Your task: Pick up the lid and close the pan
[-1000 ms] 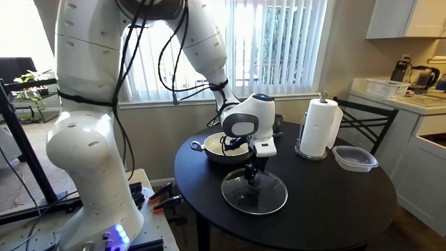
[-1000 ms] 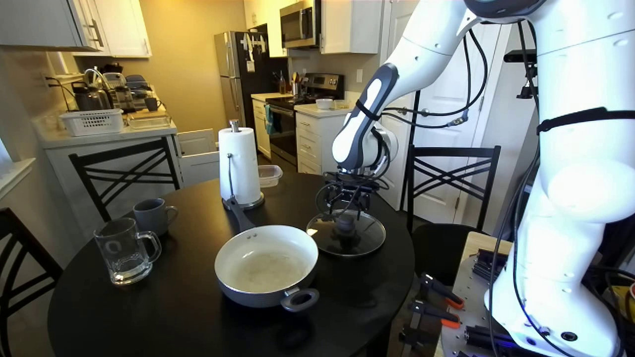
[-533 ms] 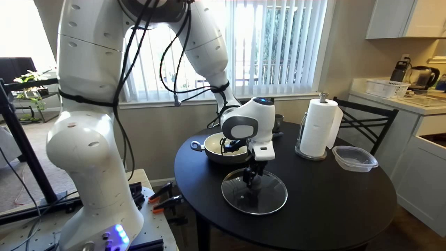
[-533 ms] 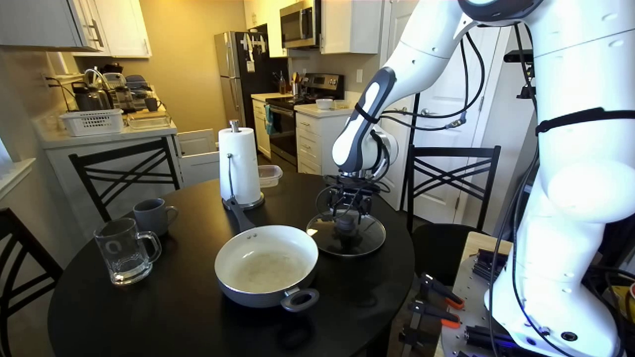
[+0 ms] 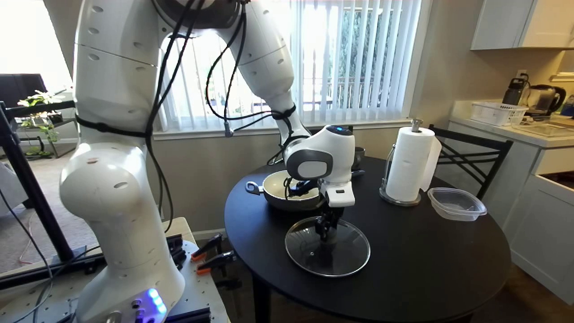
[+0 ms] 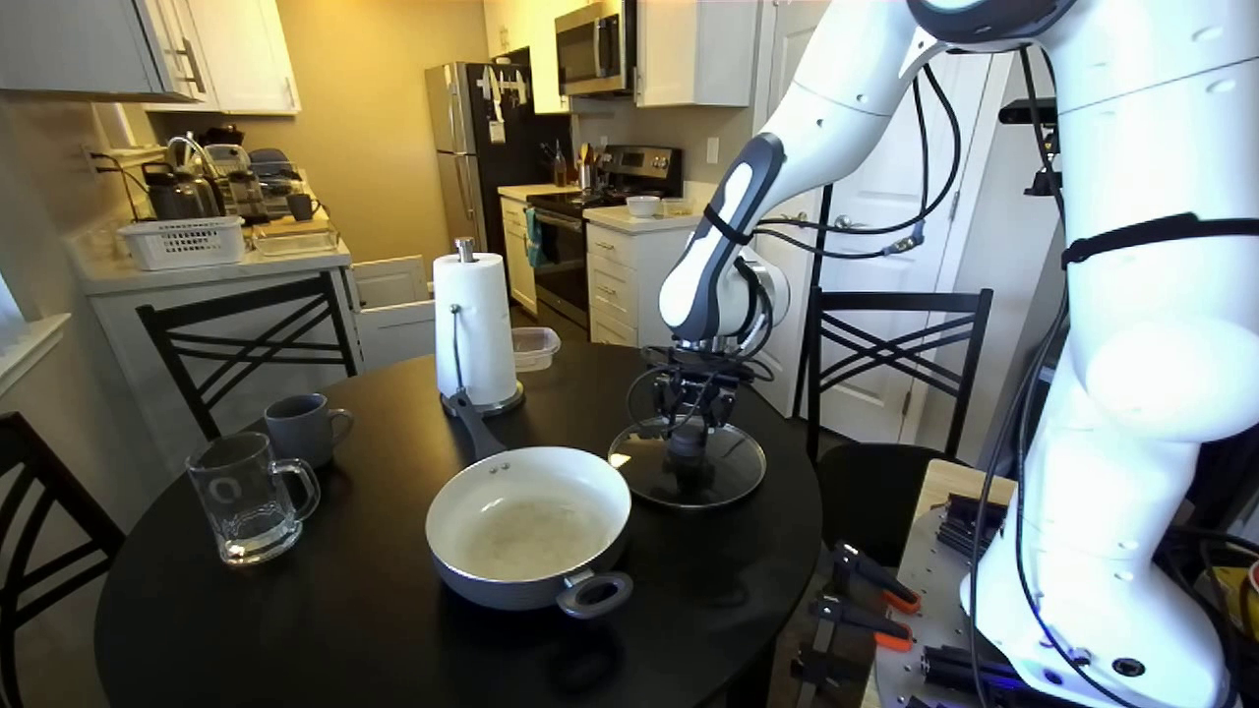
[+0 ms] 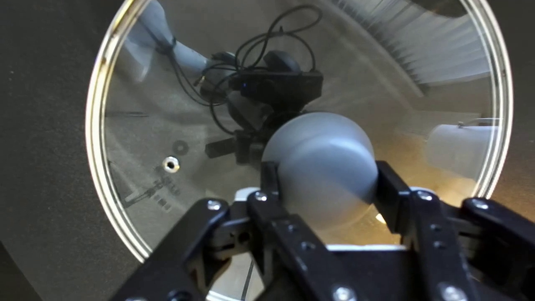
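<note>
The transparent glass lid lies flat on the dark round table, its metal rim showing in both exterior views. From its centre rises a grey rounded knob. My gripper points down over the lid, its fingers pressed against both sides of the knob, so it is shut on the lid. Beside the lid stands the pan, uncovered, cream inside and grey outside. In an exterior view the arm partly hides the pan.
The pan's long handle reaches toward a paper towel roll. A grey mug and a glass mug stand on the pan's far side from the lid. A clear plastic container sits near the table's edge.
The gripper has come down slightly over the knob, and its fingers have closed from wide apart onto it. Lid and pan stay where they were.
</note>
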Available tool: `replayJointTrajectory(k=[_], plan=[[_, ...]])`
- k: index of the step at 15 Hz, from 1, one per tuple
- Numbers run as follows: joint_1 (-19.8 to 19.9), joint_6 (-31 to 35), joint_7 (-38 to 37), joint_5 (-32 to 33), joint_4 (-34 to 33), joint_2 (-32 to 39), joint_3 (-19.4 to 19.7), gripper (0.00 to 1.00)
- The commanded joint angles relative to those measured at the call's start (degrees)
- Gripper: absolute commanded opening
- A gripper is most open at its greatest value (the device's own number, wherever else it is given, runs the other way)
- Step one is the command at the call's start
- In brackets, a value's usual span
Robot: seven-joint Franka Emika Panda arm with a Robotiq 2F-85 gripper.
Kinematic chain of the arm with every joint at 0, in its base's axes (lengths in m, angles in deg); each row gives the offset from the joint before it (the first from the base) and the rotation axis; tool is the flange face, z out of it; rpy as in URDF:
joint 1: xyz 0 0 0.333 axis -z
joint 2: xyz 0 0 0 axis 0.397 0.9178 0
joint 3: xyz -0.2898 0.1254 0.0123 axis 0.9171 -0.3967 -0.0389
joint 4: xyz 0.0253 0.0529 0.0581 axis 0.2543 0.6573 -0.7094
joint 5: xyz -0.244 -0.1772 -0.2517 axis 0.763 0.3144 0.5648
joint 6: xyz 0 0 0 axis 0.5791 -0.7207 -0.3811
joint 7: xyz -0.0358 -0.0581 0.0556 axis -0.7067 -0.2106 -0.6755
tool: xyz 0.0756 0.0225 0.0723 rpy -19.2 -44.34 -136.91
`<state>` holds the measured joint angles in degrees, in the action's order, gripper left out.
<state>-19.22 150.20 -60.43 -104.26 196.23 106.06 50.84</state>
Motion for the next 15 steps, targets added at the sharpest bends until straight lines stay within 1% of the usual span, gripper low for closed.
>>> replayJointTrajectory(k=[1,3,4,5,6,7,8,9,11,13,15], plan=[[-1.8,-1.5,-0.8,1.2,0.6,-1.9,2.0,0.33],[-5.3,-3.8,-4.5,7.5,1.0,-4.4,6.1,0.33],[-8.1,-6.2,-7.7,13.2,0.9,-6.5,9.2,0.33],[-9.9,-8.4,-10.5,18.1,0.5,-8.1,11.2,0.33],[-14.9,-12.0,-13.2,23.3,-0.9,-9.6,15.8,0.33],[-14.6,-14.9,-15.4,28.3,-1.8,-11.3,15.4,0.33],[-16.0,-17.8,-17.0,32.5,-3.8,-12.4,16.0,0.33],[-13.1,-20.9,-17.7,35.7,-5.4,-14.3,12.4,0.33],[-11.5,-25.0,-16.5,37.2,-8.6,-16.0,8.6,0.33],[-9.8,-26.0,-13.8,34.7,-10.7,-16.3,5.3,0.33],[-8.6,-25.2,-12.1,32.6,-11.6,-16.0,2.8,0.33]])
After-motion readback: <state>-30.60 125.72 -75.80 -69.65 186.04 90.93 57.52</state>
